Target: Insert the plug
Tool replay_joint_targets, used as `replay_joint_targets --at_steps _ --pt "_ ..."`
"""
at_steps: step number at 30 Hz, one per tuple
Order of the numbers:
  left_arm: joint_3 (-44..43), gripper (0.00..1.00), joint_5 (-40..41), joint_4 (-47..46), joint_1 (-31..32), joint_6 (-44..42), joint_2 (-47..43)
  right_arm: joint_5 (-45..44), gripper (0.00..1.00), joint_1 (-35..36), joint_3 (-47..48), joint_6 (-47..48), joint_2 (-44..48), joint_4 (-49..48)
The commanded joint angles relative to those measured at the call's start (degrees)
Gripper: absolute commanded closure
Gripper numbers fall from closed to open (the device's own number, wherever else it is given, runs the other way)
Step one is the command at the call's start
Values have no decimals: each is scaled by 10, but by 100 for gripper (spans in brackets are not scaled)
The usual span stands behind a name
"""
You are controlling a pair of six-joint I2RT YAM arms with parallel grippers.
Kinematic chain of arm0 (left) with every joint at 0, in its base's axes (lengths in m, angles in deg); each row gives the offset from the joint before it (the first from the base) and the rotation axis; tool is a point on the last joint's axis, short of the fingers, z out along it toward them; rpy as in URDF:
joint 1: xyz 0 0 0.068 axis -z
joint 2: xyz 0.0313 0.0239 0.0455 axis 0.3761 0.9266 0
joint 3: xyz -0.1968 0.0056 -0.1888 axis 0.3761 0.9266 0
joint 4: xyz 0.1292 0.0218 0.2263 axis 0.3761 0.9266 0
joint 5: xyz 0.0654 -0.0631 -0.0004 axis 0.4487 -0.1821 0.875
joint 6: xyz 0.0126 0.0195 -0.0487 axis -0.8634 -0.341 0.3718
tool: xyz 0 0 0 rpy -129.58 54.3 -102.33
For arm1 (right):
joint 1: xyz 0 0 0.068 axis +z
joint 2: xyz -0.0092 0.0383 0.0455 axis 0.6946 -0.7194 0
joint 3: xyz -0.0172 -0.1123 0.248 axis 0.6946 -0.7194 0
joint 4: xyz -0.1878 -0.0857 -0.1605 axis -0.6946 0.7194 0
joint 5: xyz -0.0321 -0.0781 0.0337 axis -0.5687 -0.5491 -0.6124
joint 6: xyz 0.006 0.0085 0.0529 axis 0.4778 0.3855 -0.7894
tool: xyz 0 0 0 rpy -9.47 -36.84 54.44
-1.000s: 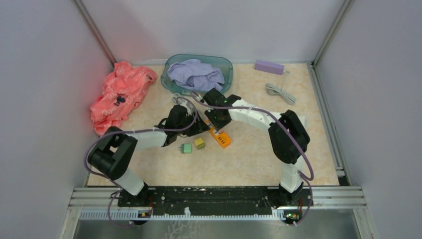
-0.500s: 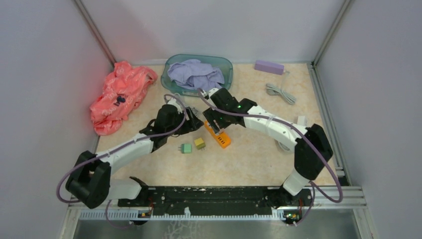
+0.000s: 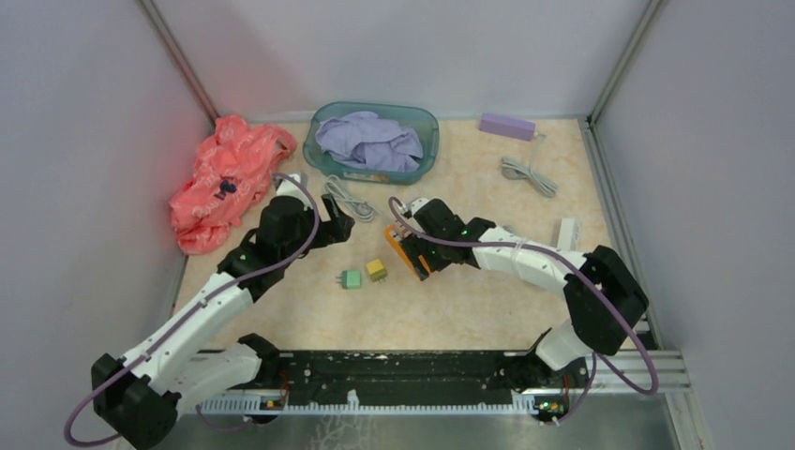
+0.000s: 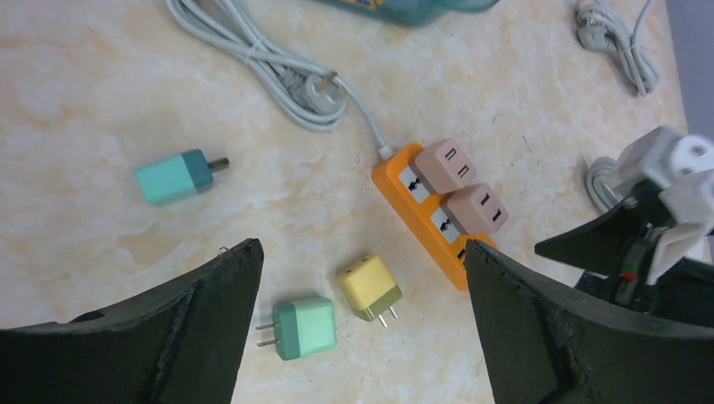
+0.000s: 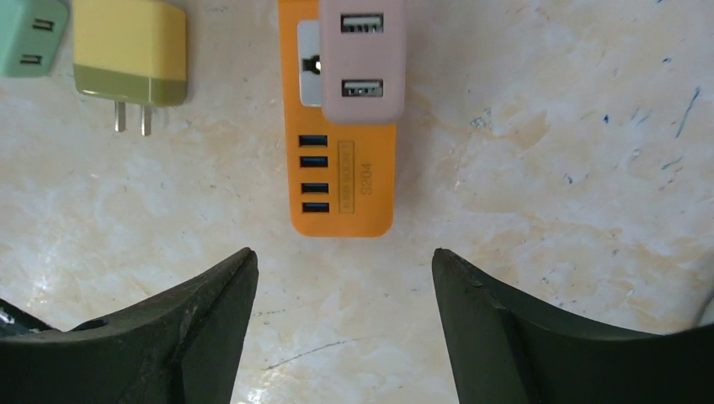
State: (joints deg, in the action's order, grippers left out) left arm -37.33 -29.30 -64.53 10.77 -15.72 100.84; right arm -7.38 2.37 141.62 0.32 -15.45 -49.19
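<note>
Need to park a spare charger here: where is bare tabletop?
Bare top lies between the green plug, the yellow plug and the black base rail, and between the basket and the grey coiled cable. Crowded: the centre, around the orange power strip, white cord, left claw and right claw.

Beige table [image 3: 487,300] carries orange power strip [image 5: 341,215], green plug [image 4: 305,328], yellow plug [image 4: 368,286], basket [image 3: 375,172], pink cloth [image 3: 225,178].

Bright, even light casts soft shadows on the table [image 3: 469,309]; all 3 views sharp.
</note>
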Motion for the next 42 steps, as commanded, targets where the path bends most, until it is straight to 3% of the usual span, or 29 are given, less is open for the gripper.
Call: replay_joint_targets --at_steps 1,8,13,22,30,37,42 --pt "-66 5 63 74 -3 -67 -22 14 25 3 -32 -18 20 -72" --pt "-114 0 87 79 -3 -138 -28 -8 28 7 -79 -42 -5 -134" --pt "-90 0 107 60 -3 -148 -46 -24 32 7 -77 -31 -32 -146" --pt "-58 0 121 53 -14 -145 -89 -63 46 5 -32 22 -83 -146" --pt "-49 0 106 51 -35 -142 -111 -56 57 -31 59 126 -161 -161" --pt "-42 0 83 46 -68 -137 -125 -29 58 -48 148 222 -237 -176" --pt "-36 0 47 34 -103 -131 -133 -48 53 -56 193 240 -273 -184"
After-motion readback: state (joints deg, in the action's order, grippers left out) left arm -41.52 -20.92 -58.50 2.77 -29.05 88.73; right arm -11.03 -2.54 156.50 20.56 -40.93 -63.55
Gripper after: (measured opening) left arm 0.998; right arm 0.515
